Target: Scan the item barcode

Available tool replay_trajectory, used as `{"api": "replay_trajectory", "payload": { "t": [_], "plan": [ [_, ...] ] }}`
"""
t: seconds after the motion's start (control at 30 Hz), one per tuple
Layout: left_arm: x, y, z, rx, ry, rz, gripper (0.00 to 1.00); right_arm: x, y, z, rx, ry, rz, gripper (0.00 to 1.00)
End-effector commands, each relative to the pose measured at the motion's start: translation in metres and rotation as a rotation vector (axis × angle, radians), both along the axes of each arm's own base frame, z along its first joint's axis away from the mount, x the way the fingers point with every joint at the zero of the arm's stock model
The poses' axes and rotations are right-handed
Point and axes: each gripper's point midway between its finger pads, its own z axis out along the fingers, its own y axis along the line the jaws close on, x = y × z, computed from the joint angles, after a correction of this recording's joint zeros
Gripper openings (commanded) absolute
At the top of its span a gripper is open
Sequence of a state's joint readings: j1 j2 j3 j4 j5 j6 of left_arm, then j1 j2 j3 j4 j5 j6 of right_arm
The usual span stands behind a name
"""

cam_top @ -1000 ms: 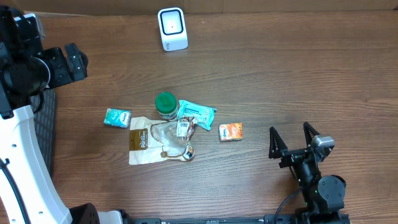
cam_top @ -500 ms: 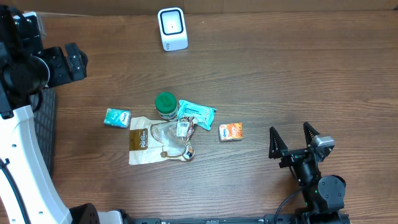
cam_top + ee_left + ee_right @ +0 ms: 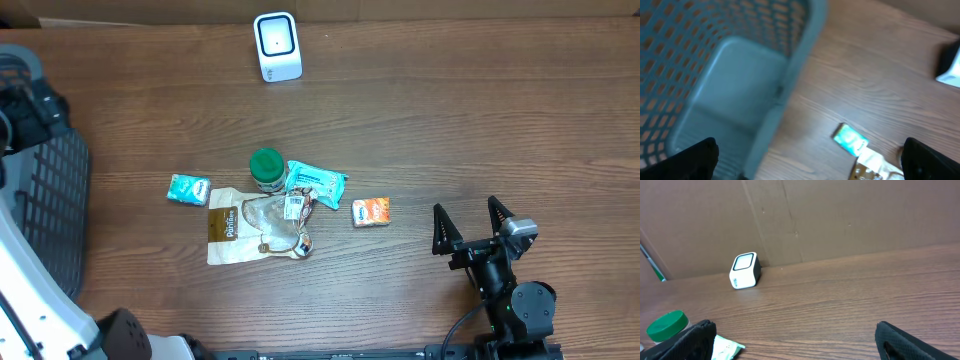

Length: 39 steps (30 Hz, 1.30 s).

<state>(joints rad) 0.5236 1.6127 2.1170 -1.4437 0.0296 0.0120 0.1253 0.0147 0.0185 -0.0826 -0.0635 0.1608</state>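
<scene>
Counter: carries all items listed.
Scanner: far edge, behind the cluster, well apart from it.
Basket: left edge.
Jar: upright, at the back of the cluster.
Wrapped pack: just right of the jar.
Pouch: flat, in front of the jar.
Small packet: just left of the pouch.
Small box: right of the wrapped pack, apart.
Right gripper: near edge, right of the small box.

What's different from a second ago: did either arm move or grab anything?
The left arm swung left, away from the items, and its open left gripper now hangs above the edge of the basket, holding nothing. Unchanged: the right gripper, open and empty, the scanner, and the items at mid-table, the green-lidded jar among them.
</scene>
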Motion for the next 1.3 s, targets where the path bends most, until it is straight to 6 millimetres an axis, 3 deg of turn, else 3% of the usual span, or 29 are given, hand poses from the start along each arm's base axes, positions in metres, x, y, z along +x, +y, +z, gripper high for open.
{"api": "replay_trajectory", "payload": {
  "t": [0.0, 1.27],
  "plan": [
    [-0.0028, 0.0155, -0.0040, 0.015, 0.022, 0.021, 0.99, -0.0003, 0.0013, -0.0015, -0.001, -0.005, 0.006, 1.00],
    [-0.0042, 0.0158, -0.0109, -0.002, 0.048, 0.023, 0.99, -0.0003, 0.0013, -0.0015, -0.001, -0.005, 0.006, 1.00]
  ]
}}
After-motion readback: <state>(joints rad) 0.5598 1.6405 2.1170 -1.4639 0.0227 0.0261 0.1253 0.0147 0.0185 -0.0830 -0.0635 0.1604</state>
